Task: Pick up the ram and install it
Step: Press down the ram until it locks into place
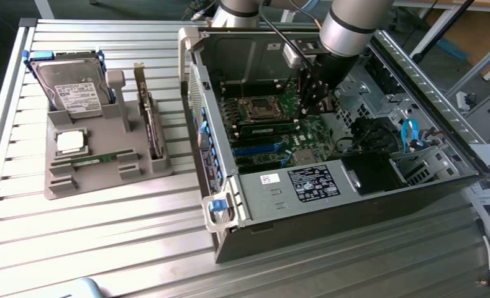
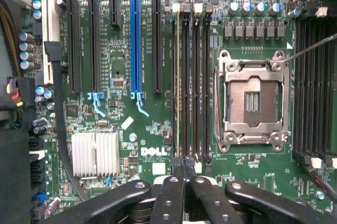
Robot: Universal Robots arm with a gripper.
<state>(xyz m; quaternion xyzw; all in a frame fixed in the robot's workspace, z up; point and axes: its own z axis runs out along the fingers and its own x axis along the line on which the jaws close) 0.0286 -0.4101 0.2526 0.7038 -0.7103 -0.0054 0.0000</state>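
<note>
You are looking at a ribbed, shiny metal surface, a matt grey plastic tray, a glossy green circuit board and a ridged, bright metal heatsink.

We note the arm as a thick silver-grey cylindrical tube, ending below in a black wrist section. A black cable runs down alongside it, past a small pale block clipped near the wrist. A second silver joint housing sits behind. In the wrist view, the gripper shows glossy black linkage bars with rounded ends, each carrying round silver pivot pins.
</note>
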